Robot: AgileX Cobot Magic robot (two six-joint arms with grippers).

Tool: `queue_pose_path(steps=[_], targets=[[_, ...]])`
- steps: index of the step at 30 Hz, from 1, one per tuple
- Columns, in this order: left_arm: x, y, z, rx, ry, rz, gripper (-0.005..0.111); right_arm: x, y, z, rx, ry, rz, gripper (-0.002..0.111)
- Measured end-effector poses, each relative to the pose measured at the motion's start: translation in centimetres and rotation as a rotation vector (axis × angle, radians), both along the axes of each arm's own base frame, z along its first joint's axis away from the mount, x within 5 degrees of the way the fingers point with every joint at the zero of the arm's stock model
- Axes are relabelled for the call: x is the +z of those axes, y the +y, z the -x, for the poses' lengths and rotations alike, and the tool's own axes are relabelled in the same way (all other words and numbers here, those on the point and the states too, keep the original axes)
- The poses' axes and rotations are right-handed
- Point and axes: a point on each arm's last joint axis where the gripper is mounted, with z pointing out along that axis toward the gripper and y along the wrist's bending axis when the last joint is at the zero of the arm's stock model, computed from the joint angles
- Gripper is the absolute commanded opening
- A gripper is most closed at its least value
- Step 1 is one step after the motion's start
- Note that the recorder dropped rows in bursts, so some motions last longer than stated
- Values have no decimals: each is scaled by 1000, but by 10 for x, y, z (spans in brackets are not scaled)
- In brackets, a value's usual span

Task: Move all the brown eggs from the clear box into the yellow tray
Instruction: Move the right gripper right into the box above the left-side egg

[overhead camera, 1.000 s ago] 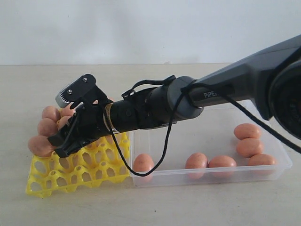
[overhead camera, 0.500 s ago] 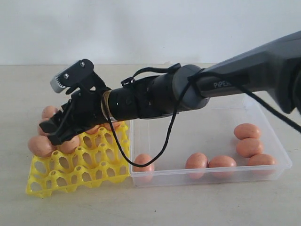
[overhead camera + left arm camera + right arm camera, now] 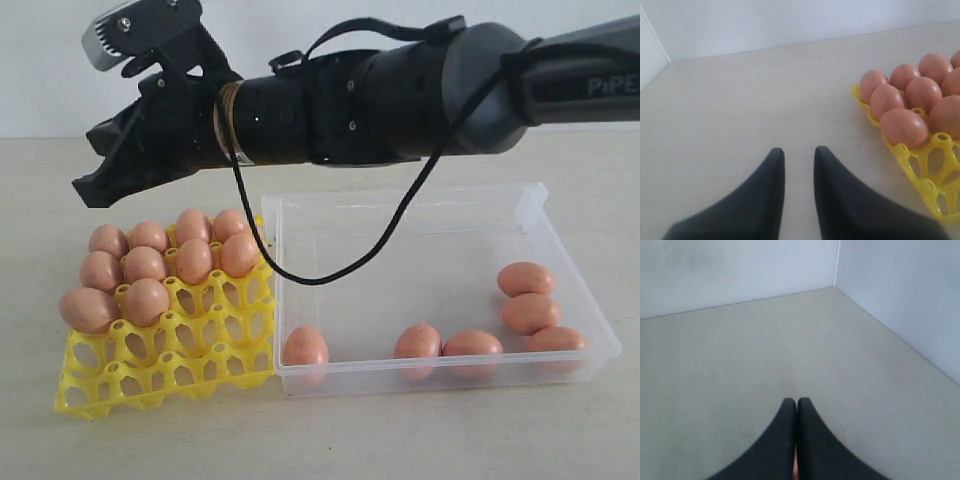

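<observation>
Several brown eggs [image 3: 147, 300] fill the back and left cups of the yellow tray [image 3: 170, 372]. Several more [image 3: 472, 345] lie along the front and right side of the clear box [image 3: 400, 215]. My right gripper [image 3: 88, 186] hangs high above the tray's left part, reached across from the right. In the right wrist view the right gripper [image 3: 796, 401] is shut with nothing between its fingers. My left gripper [image 3: 799, 151] stands open over bare table, beside the tray [image 3: 935, 172] and its eggs [image 3: 903, 126], and holds nothing.
The tray and the box stand side by side on a pale table, touching along the box's left wall. A black cable [image 3: 330, 270] loops down from the right arm over the box. White walls close off the back.
My right gripper has risen from the tray's left cups to well above it and has shut. An egg sits in the second cup of the third row where it had been.
</observation>
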Motion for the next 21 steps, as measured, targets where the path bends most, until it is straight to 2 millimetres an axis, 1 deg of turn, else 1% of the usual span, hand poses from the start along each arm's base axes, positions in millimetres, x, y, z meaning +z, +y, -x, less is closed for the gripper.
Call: queue_pose_path(steps=[4, 6, 8, 11, 13, 15, 17, 19, 21], targets=[[0, 0, 0, 0, 0, 0, 22, 15, -7, 4, -3, -83, 64, 0], [0, 0, 0, 0, 0, 0, 22, 20, -9, 6, -57, -151, 148, 0], [0, 0, 0, 0, 0, 0, 22, 23, -10, 7, -167, -244, 245, 0], [0, 0, 0, 0, 0, 0, 22, 25, -12, 9, -398, -346, 368, 0], [0, 0, 0, 0, 0, 0, 22, 24, -18, 11, -539, -347, 440, 0], [0, 0, 0, 0, 0, 0, 22, 20, -28, 14, -652, -258, 507, 0], [0, 0, 0, 0, 0, 0, 22, 9, -37, 16, -707, -89, 567, 0], [0, 0, 0, 0, 0, 0, 22, -2, -48, 17, -705, 102, 629, 0], [0, 0, 0, 0, 0, 0, 22, -11, -60, 15, -666, 263, 678, 0]])
